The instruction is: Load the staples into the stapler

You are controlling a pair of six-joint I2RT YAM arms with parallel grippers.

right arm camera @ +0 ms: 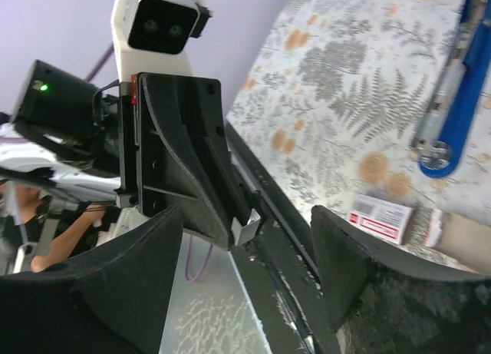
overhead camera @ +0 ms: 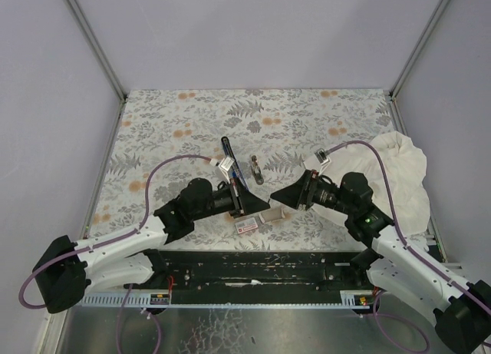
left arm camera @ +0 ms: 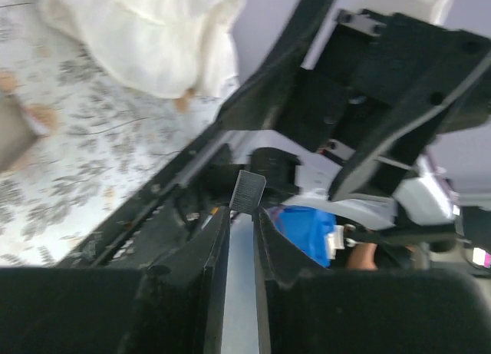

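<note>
Staple strip (left arm camera: 248, 191) is being pinched by nearly closed left gripper (left arm camera: 244, 212); right gripper (right arm camera: 245, 220) is wide but closing, empty. Strip should be kept level, aligned with stapler (right arm camera: 454, 112) channel.

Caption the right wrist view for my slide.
Left gripper pinches staples; stapler and staple box lie on the table.

Arm shells: glossy white links on the left arm (overhead camera: 115, 250) and the right arm (overhead camera: 410, 266), with matte black joint housings between them.
Bases: a blocky black left base (overhead camera: 57, 273) and right base (overhead camera: 462, 323).
Cables: a thin purple left cable (overhead camera: 180, 158) and right cable (overhead camera: 354, 143), each ending in a white plug.
Pincers: the left pincer (overhead camera: 261, 204) and right pincer (overhead camera: 278, 196) are black, with wedge-shaped fingers and small screw holes.
Wrist camera (right arm camera: 161, 24): a rounded white housing with two dark lenses.
Marking: a small green light (overhead camera: 370, 216) on the left arm's black housing.
</note>
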